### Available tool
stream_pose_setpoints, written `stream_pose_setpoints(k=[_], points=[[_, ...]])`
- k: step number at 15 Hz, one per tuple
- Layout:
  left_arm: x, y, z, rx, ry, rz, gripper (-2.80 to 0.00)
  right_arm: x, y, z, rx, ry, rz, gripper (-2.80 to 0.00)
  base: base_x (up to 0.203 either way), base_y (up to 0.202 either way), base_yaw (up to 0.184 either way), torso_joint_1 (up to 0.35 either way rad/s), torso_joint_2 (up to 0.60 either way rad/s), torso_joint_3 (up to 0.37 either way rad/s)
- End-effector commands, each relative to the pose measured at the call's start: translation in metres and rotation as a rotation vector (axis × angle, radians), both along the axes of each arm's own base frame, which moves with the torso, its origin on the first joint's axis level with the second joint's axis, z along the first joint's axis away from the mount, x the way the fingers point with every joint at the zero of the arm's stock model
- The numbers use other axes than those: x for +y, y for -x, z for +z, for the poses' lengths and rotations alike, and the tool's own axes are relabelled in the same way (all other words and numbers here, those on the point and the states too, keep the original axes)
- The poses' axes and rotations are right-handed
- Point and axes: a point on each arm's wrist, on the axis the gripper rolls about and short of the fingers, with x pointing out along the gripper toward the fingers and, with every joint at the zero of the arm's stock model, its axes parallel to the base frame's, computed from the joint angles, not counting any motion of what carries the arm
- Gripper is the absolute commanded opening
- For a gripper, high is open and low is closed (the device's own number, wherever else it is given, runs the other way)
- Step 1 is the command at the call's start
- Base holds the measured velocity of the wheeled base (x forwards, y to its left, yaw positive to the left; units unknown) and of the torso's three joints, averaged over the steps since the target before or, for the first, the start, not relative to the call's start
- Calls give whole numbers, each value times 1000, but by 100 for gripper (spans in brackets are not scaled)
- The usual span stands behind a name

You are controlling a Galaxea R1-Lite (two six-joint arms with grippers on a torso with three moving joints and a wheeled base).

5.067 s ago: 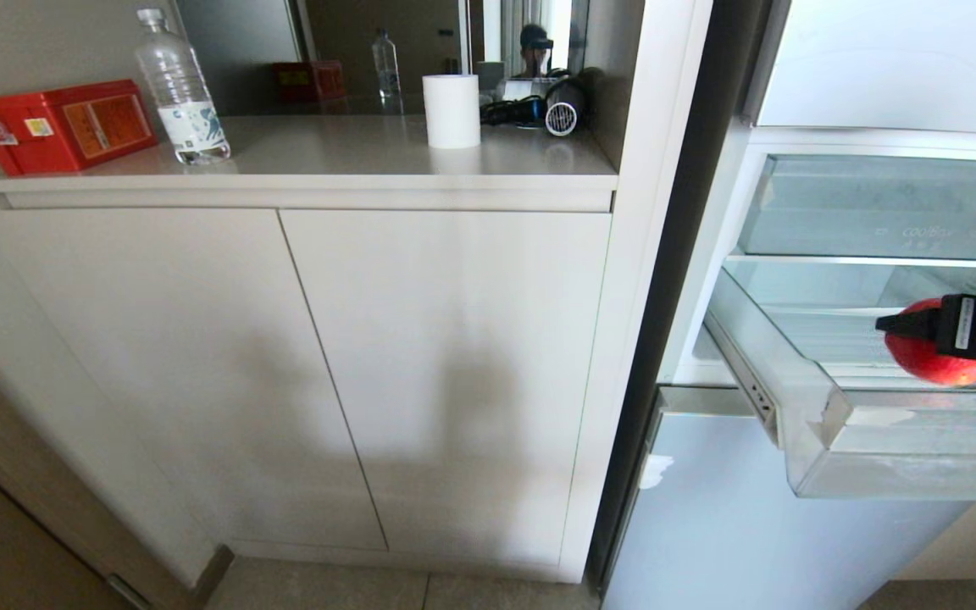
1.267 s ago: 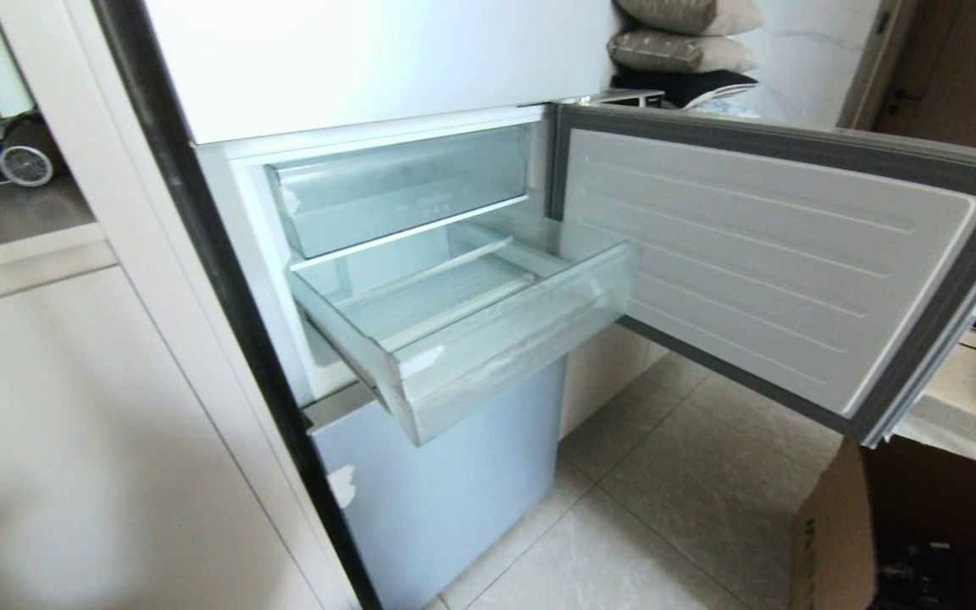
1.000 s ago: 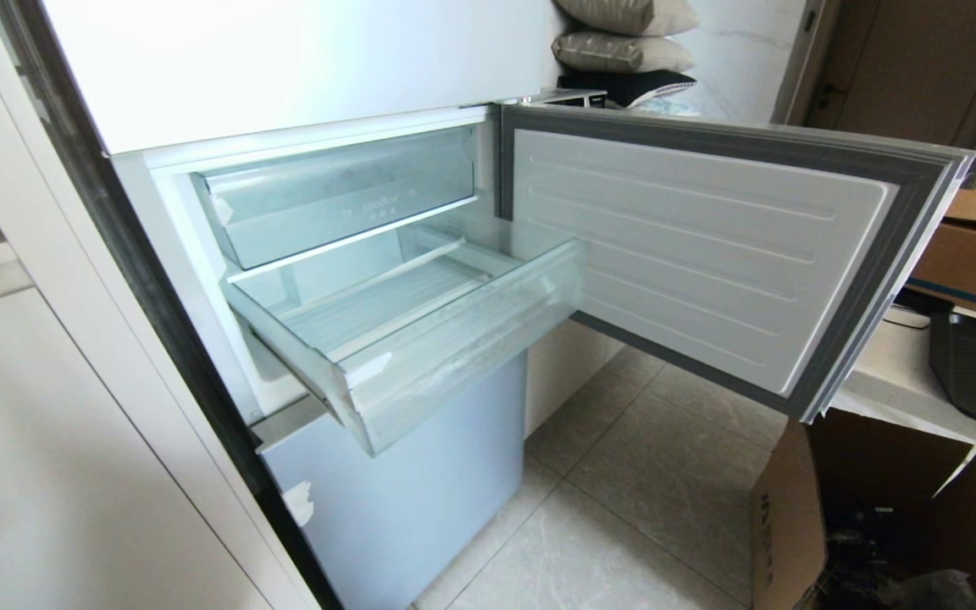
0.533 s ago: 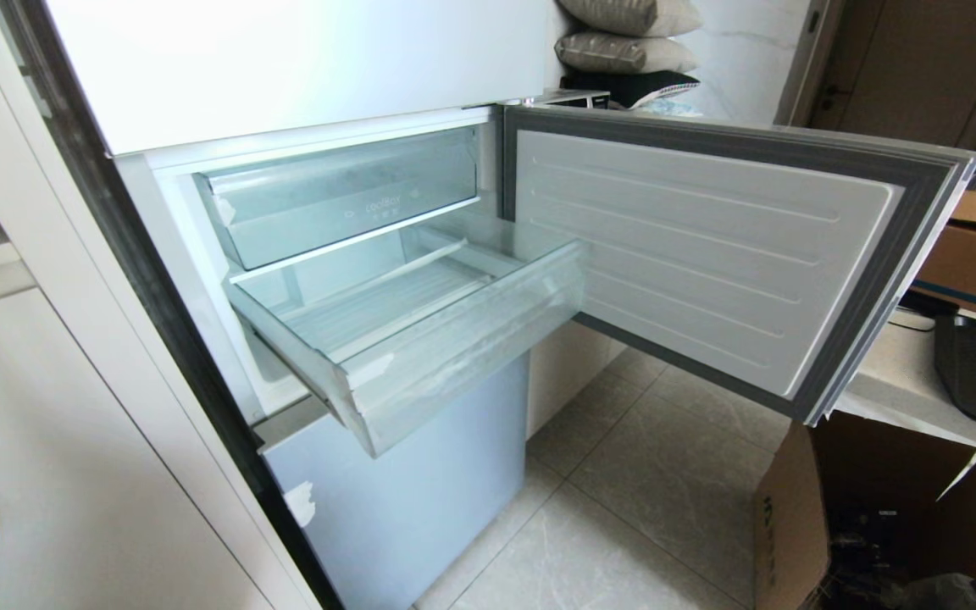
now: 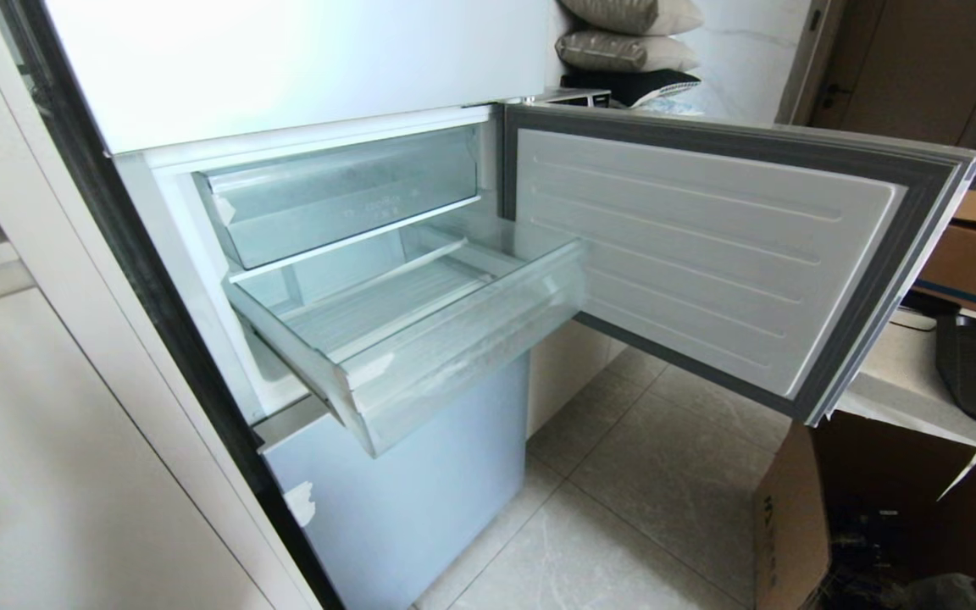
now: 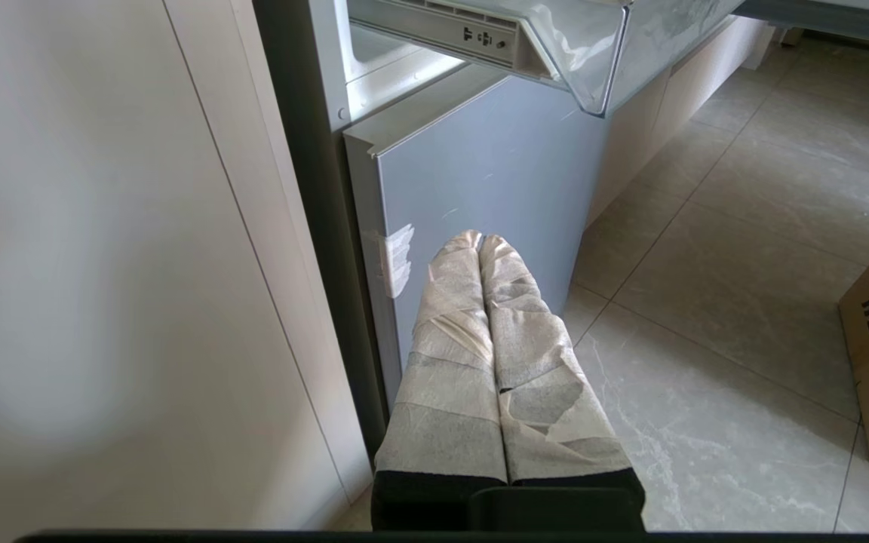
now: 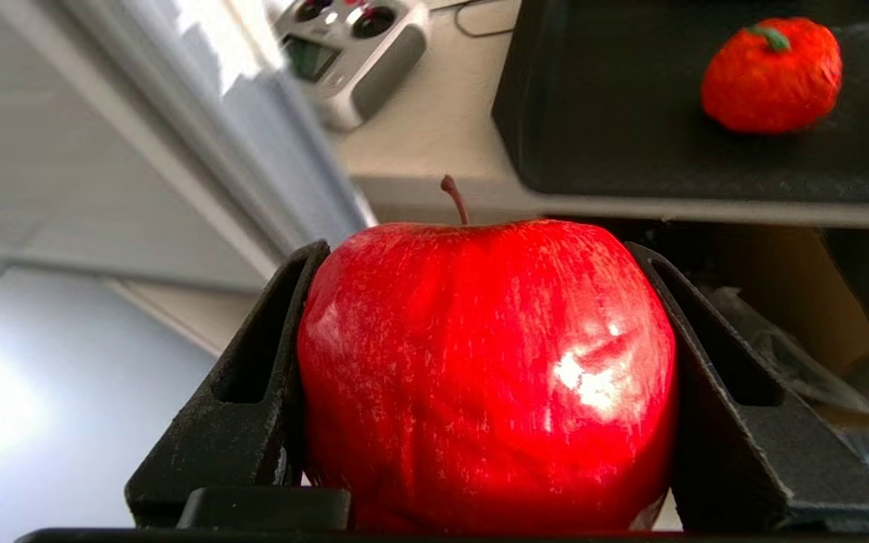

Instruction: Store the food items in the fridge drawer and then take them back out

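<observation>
Right claw point(image 7: 480, 377): held the red apple point(image 7: 483, 369) between its fingers.
Left claw point(image 6: 480, 241): pressed together, empty, in front of the fridge's lower door.
Drawer point(image 5: 454, 356): pulled out, empty.
Tray point(image 7: 631, 151): carried an orange fruit point(image 7: 772, 74).

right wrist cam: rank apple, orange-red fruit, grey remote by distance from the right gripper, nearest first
1. Apple: clamped between the right gripper fingers.
2/3. Orange-red fruit, on the black tray, and grey remote, on the counter beside the tray: both well beyond the apple, too close to call.
</observation>
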Motion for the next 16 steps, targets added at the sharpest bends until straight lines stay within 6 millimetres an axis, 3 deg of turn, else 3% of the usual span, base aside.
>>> stream_pose_setpoints(k=[1, 4, 8, 16], points=[[0, 0, 0, 0, 0, 1, -280, -43, -55, -29, 104, -64, -23, -280, 0, 0, 0, 0, 0, 0], [0, 0, 0, 0, 0, 1, -280, -78, -90, -51, 98, -19, -36, -280, 0, 0, 0, 0, 0, 0], [0, 0, 0, 0, 1, 1, -280, -131, -109, -63, 99, 6, -124, -280, 0, 0, 0, 0, 0, 0], [0, 0, 0, 0, 2, 1, -280, -199, -164, -90, 77, 0, -115, -280, 0, 0, 0, 0, 0, 0]])
